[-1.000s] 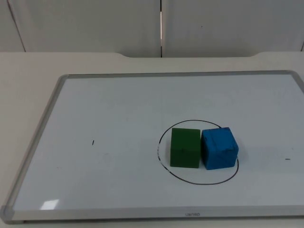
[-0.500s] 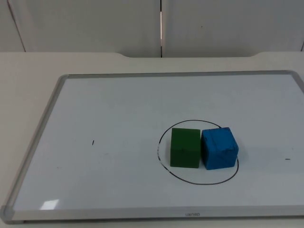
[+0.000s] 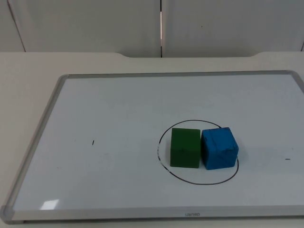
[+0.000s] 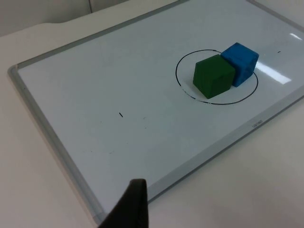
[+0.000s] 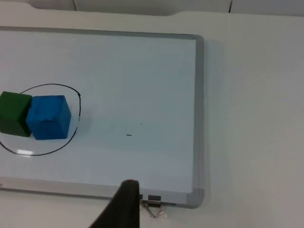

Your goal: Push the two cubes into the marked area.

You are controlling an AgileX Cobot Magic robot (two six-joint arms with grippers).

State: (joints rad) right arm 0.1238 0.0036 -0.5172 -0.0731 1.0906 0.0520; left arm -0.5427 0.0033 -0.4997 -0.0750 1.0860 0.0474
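Cubes, two, green (image 3: 185, 147) touching blue (image 3: 219, 147), inside circle (image 3: 164, 133); hands empty, open or closed untellable.

A matte green cube (image 3: 185, 147) and a scuffed blue cube (image 3: 219, 148) are set flat, side by side and touching, inside a hand-drawn black oval outline (image 3: 164, 132) on the whiteboard.

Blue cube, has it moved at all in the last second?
No. The blue cube sits at the same spot against the drawn circle, pressed beside the green cube.
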